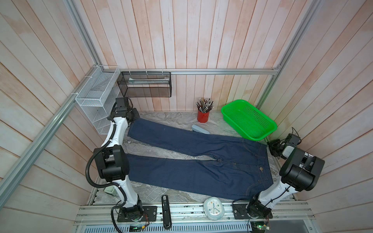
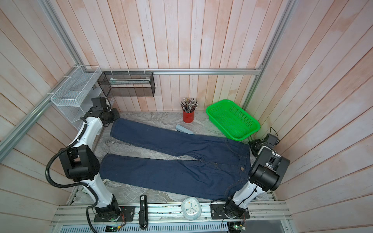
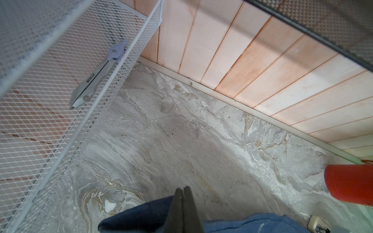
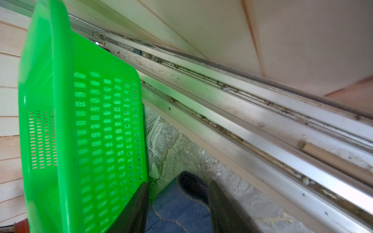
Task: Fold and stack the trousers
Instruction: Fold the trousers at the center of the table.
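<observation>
Grey marble-patterned counter [image 1: 161, 119], nearly filled by the dark navy denim trousers [image 1: 193, 161]. They lie spread flat, front up, with the waistband at 3 o'clock and both hems at 9 o'clock; the legs splay in a narrow V with bare counter between. Nothing folded yet. The step in hand reads as the lengthwise fold, far leg over near leg. Perforated green plastic basket [image 1: 248, 119] at 2 o'clock, its rim just beside the far waistband corner. Left fingers [image 3: 191, 211] at 10 o'clock over the far hem, pressed together with tips poking past the hem edge; denim is nipped between them. Right fingers [image 4: 224, 211] at 3 o'clock, standing apart either side of the far waistband corner, gripping nothing, one finger near the basket wall. To do it well: bite deep on the waistband, both layers, before lifting. Raise both ends together with the cloth taut, sweep towards 6 o'clock, land edge on edge. Grey stapler [image 1: 200, 130] just beside the far leg at 12 o'clock may drag. Open waistband corner between the right fingers could snag.
</observation>
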